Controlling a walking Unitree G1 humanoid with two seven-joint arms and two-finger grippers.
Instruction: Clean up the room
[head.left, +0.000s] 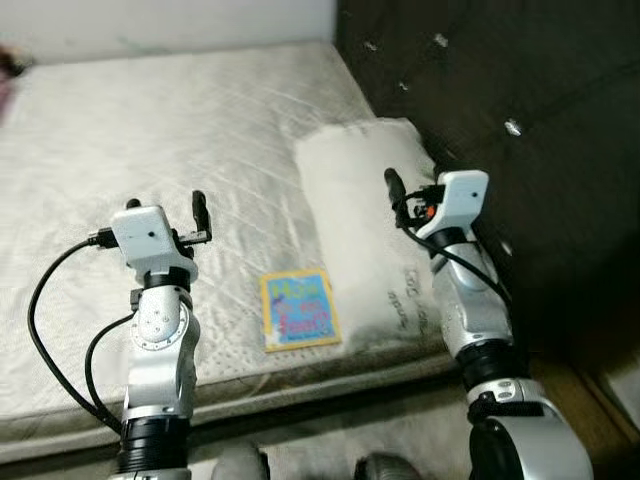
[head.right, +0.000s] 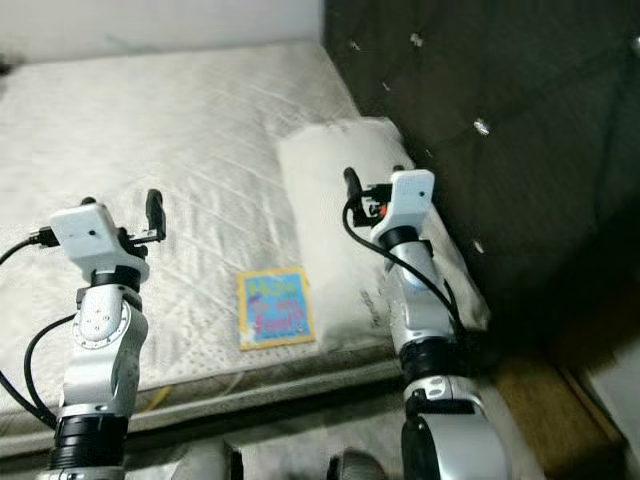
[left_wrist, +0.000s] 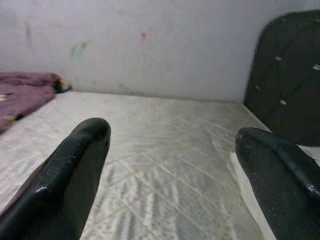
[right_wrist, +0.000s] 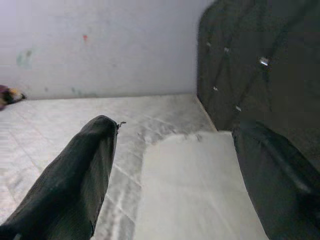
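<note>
— What did you have on the mattress (head.left: 150, 130)?
— One book (head.left: 298, 309) near its front edge, beside one pillow (head.left: 360, 210). Your left gripper (left_wrist: 170, 165) and right gripper (right_wrist: 175, 170) hovered spread, holding nothing.

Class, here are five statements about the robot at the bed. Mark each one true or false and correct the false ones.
1. A book lies on the mattress near its front edge. True.
2. The pillow lies beside the dark headboard. True.
3. The left gripper is shut on the book. False: it is open and holds nothing.
4. The book lies on top of the pillow. False: it lies beside it, on the mattress.
5. The right gripper is open above the pillow. True.
</note>
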